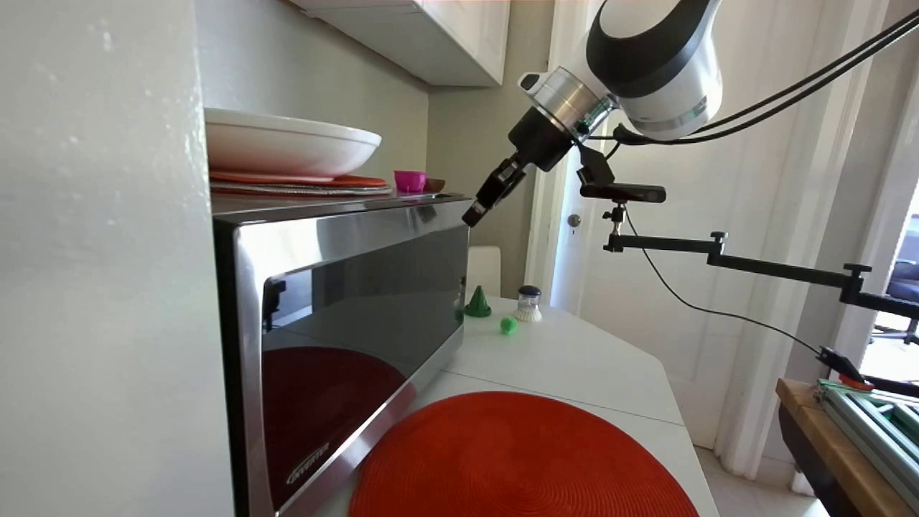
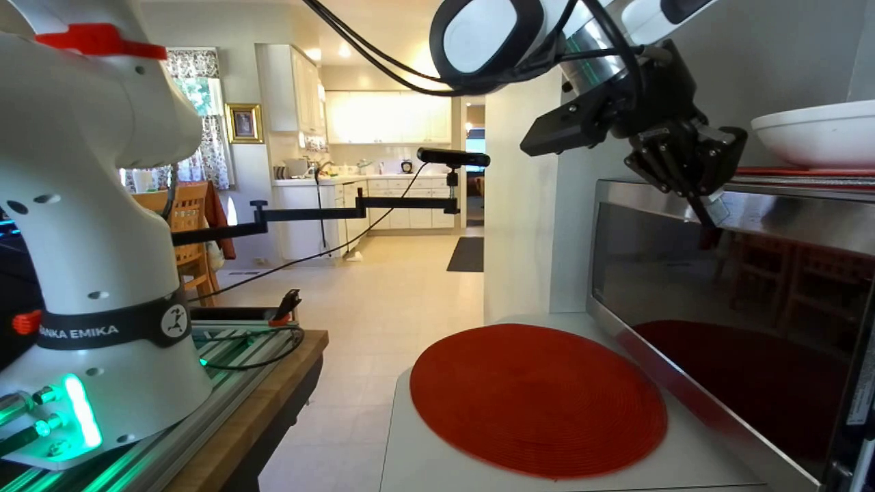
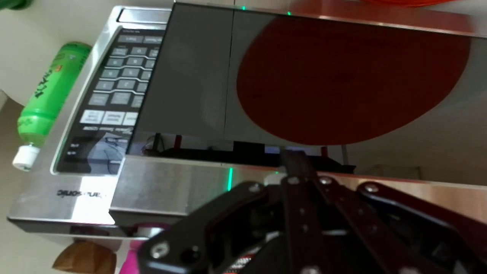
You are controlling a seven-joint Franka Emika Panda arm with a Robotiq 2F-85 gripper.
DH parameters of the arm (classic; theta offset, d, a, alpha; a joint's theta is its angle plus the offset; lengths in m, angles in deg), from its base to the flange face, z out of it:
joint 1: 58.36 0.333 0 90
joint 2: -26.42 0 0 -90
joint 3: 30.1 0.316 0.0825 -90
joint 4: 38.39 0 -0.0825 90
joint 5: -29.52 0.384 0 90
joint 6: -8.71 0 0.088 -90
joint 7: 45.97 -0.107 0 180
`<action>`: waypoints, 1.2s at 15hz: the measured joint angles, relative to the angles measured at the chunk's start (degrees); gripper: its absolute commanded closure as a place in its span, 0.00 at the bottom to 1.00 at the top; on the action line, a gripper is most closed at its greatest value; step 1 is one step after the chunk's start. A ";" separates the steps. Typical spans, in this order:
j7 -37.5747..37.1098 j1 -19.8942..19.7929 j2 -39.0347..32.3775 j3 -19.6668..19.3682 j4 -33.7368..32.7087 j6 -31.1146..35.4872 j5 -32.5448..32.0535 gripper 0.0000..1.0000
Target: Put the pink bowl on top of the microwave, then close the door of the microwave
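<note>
The pink bowl [image 1: 410, 181] rests on top of the microwave [image 3: 87, 207], toward its keypad end; part of the bowl [image 3: 130, 262] also shows low in the wrist view. The microwave's door [image 1: 373, 301] is a dark glass panel in a steel frame. Beside the keypad, the door's edge [image 3: 150, 217] stands slightly proud of the body; whether it is latched I cannot tell. My gripper [image 2: 707, 213] is shut with nothing between its fingers, pointing down just in front of the door's upper steel strip. Contact with the door is unclear.
A wide white dish [image 1: 287, 143] sits on reddish plates [image 1: 359, 182] atop the microwave, and a brown bowl [image 3: 85, 258] stands beside the pink one. A round red mat [image 2: 540, 403] lies on the white table. Past the microwave are a green cone [image 1: 478, 303] and a green bottle [image 3: 53, 91].
</note>
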 measured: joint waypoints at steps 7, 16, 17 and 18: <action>7.62 0.00 -0.04 2.22 0.42 3.19 8.51 1.00; 12.16 -2.05 -5.30 3.81 -2.69 7.64 11.77 1.00; 12.25 -2.85 -6.59 4.40 -3.54 8.31 11.77 1.00; 12.31 -3.78 -7.96 5.11 -4.40 8.93 11.74 1.00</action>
